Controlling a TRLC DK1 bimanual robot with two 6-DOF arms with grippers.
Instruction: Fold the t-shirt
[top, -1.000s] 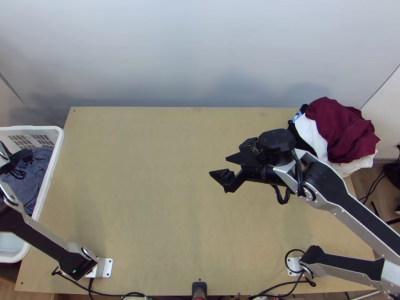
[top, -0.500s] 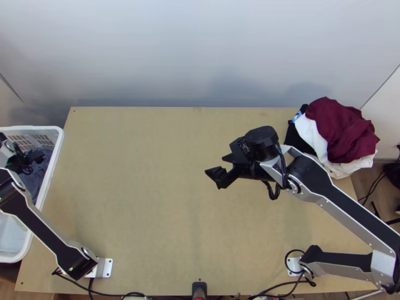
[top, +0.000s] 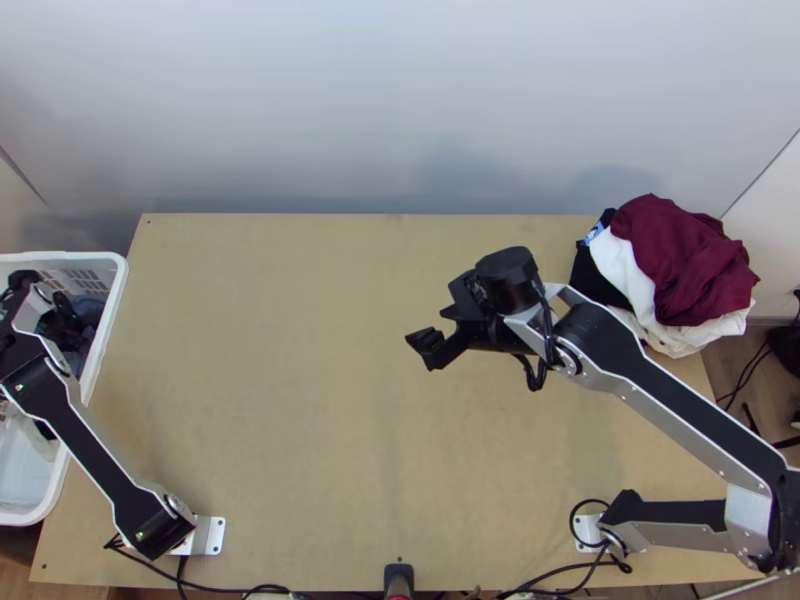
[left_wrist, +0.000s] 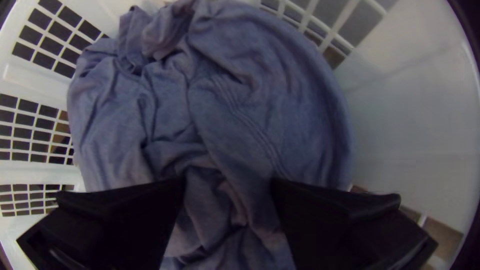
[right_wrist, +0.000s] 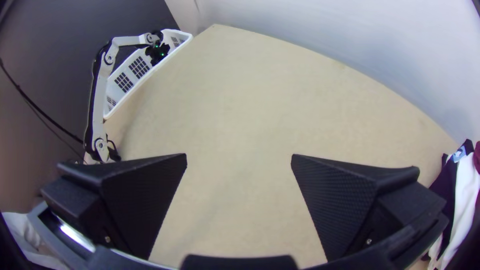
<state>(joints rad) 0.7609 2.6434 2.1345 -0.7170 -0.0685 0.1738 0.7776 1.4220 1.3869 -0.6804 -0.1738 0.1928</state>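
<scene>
T-shirt: one, blue-grey, bunched below the left gripper, whose fingers stand apart.
Basket: one, white, around that gripper.
Right gripper: fingers parted above the table.
Clothes pile: one, well apart from both.

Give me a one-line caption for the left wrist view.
Left gripper, fingers open, over bunched blue-grey cloth inside the white laundry basket.

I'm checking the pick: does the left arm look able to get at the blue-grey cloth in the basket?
Probably yes: the left gripper is open over the bunched blue-grey cloth, inside the walls of the white basket, and nothing appears to cover it.
</scene>
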